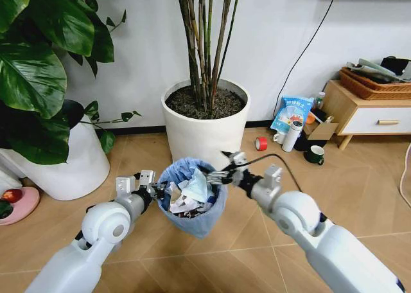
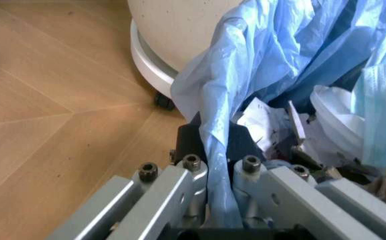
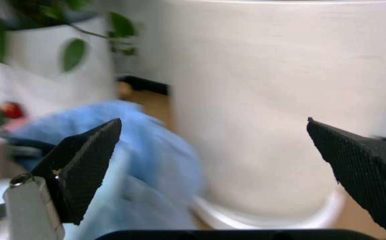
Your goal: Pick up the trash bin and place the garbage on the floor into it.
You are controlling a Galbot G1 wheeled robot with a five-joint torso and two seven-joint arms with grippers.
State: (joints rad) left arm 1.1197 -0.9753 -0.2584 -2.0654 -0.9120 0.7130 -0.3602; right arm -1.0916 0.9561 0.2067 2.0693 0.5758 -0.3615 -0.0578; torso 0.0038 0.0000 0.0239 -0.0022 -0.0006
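Your left gripper (image 2: 220,200) pinches only the bin (image 1: 191,200)'s thin bag edge, so the full bin could tear loose or tip. Your right gripper (image 3: 213,165), spread wide, hovers over its rim; just beyond it stands the planter (image 1: 205,123), an easy knock.

trash bin (image 1: 191,203) on floor (image 1: 359,184) before planter (image 1: 205,123) | garbage (image 1: 192,191) in bin

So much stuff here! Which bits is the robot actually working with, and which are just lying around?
In use: trash bin, garbage inside it, left gripper clamped on its rim, right gripper open above it.

Lying around: white planter, red tape roll, dark mug.
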